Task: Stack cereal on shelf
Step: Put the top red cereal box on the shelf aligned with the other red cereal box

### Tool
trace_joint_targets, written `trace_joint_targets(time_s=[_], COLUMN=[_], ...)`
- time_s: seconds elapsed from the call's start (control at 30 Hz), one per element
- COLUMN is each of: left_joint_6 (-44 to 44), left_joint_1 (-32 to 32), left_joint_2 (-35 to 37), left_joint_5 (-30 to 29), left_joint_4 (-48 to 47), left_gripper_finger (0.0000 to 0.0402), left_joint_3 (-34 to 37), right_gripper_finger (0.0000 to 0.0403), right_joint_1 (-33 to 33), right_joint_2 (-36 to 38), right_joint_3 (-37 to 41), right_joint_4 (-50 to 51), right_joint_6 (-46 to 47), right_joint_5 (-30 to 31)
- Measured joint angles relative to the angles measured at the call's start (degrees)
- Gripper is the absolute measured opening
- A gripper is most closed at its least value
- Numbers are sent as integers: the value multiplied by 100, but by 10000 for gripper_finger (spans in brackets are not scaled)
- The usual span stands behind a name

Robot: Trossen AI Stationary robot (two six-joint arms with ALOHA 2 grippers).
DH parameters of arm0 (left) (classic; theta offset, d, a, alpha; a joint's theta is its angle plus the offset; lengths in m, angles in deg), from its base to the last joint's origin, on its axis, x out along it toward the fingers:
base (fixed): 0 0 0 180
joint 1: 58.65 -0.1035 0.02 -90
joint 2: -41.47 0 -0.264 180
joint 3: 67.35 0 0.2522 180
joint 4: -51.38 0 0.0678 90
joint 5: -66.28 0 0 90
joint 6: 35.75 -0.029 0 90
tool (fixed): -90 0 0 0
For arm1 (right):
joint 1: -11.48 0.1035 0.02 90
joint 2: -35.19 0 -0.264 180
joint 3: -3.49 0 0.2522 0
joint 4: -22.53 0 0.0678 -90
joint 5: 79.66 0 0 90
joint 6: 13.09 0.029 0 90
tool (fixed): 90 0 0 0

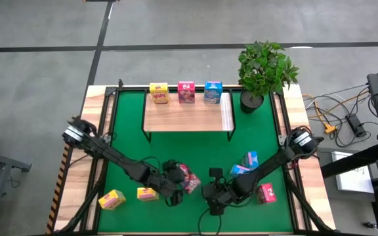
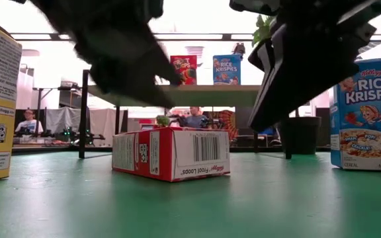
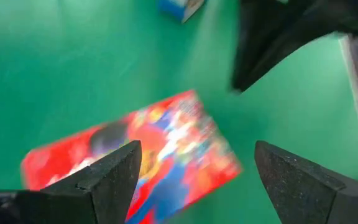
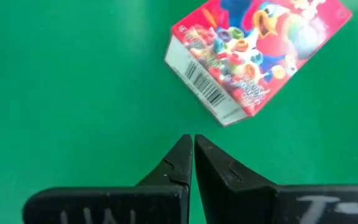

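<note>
A pink-red cereal box (image 3: 142,155) lies flat on the green mat (image 1: 176,147) near its near edge. My left gripper (image 3: 197,180) hovers open just above it, one finger over the box and the other off to its right, without touching it. My right gripper (image 4: 192,155) is shut and empty, a little toward the table's right of that box (image 4: 253,56) and raised off the mat. The shelf (image 1: 186,117) stands at the far middle. A yellow box (image 1: 159,92), a pink-red box (image 1: 186,92) and a blue box (image 1: 212,91) stand upright along its far edge.
Two yellow boxes (image 1: 112,199) (image 1: 147,194) lie near the left front. Two blue boxes (image 1: 250,159) (image 1: 239,169) and a pink-red one (image 1: 267,193) sit beside my right arm. A potted plant (image 1: 264,72) stands at the far right corner.
</note>
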Motion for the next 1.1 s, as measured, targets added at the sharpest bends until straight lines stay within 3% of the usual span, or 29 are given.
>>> trace_joint_targets(time_s=[0.1, 0.4, 0.77, 1.1], left_joint_6=[-399, -833, -672, -625], left_joint_1=[0, 17, 23, 13], left_joint_2=[-163, -416, -123, 56], left_joint_5=[33, 88, 91, -23], left_joint_4=[-273, -2738, -3967, -4012], left_gripper_finger=[296, 296, 296, 296], left_joint_3=[-422, -1660, -1732, -1658], right_gripper_finger=[9, 9, 9, 9], right_joint_1=[-56, -191, -191, -203], right_joint_2=[18, 42, 38, 31], right_joint_3=[0, -4, -4, 328], right_joint_4=[-3, -106, -897, -1039], right_joint_6=[-132, -368, -665, -490], right_joint_5=[274, 638, 799, 847])
